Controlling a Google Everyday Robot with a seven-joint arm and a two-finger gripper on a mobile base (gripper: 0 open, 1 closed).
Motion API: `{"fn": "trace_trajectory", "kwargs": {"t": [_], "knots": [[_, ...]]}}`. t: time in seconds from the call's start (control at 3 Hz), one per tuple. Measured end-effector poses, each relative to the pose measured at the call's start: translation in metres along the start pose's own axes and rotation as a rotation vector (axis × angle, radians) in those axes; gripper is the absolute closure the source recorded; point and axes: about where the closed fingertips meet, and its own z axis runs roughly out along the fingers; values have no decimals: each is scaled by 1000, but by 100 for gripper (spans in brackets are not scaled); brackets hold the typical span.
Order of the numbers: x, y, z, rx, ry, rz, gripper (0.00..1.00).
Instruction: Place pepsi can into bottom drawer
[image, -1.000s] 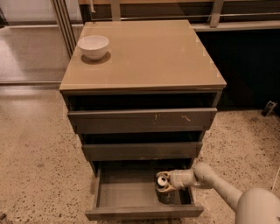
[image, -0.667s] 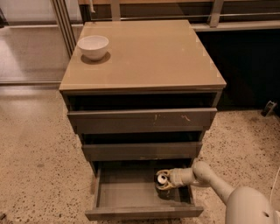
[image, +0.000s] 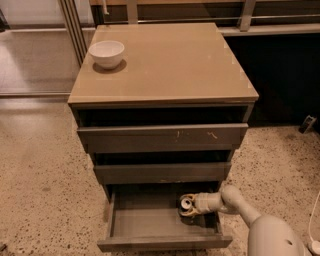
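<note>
The pepsi can (image: 186, 203) shows its silver top inside the open bottom drawer (image: 150, 227), at the right side of its grey inside. My gripper (image: 187, 205) reaches in from the right on its white arm (image: 225, 200). Its fingers (image: 188, 213) sit on either side of the can and hold it upright, low in the drawer. The can's blue side is mostly hidden by the fingers and shadow. The middle drawer (image: 162, 172) and top drawer (image: 162, 136) stand slightly pulled out above.
A white bowl (image: 106, 53) sits at the back left of the tan cabinet top (image: 165, 65). My white body (image: 272, 237) fills the lower right corner. Speckled floor lies around the cabinet. A dark wall and rail stand behind.
The gripper and can have stayed in nearly the same spot inside the bottom drawer. My body at the lower right has shifted slightly.
</note>
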Motion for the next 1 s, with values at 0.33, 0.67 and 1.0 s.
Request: {"fn": "trace_trajectory", "kwargs": {"t": [0.33, 0.67, 1.0], "knots": [[-3, -1, -2, 0, 0, 0, 100], [-3, -1, -2, 0, 0, 0, 82], [-3, -1, -2, 0, 0, 0, 59]]}}
